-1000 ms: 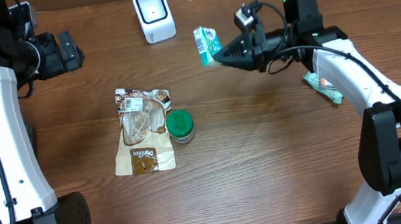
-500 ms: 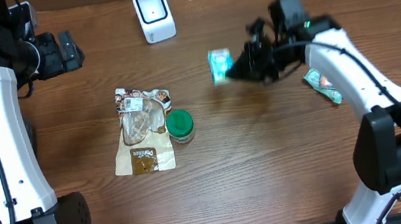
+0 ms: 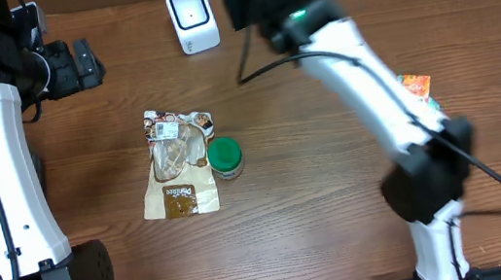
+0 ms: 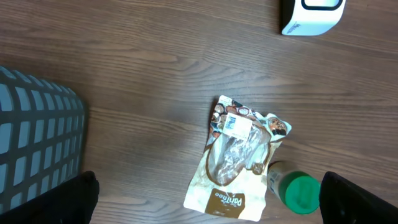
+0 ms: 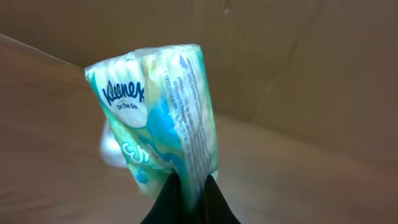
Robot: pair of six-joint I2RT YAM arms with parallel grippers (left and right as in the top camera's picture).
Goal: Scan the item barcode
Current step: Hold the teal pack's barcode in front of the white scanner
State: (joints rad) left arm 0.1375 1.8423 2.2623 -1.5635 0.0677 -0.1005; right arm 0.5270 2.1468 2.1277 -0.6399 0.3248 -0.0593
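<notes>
1. My right pincer (image 5: 189, 193) is clamped shut on the lower edge of the Kleenex pack (image 5: 158, 118). On the right wrist view the pack stands nearly upright above the fingertips, logo to the left and fine print facing the camera.
2. Overhead, the right arm reaches to the far edge of the bench (image 3: 319, 209), and only a sliver of the pack shows there, just right of the white scanner (image 3: 192, 19).
3. My left pincer (image 3: 88, 65) is spread wide and holds nothing, off at the far left, well apart from the scanner.
4. Lying on the bench are a snack bag (image 3: 178, 162) with a green-lidded jar (image 3: 224, 155) touching its right side, and an orange packet (image 3: 415, 87) partly hidden by the right arm.
5. The left wrist view also shows a grey basket (image 4: 31, 143) at its left edge.
</notes>
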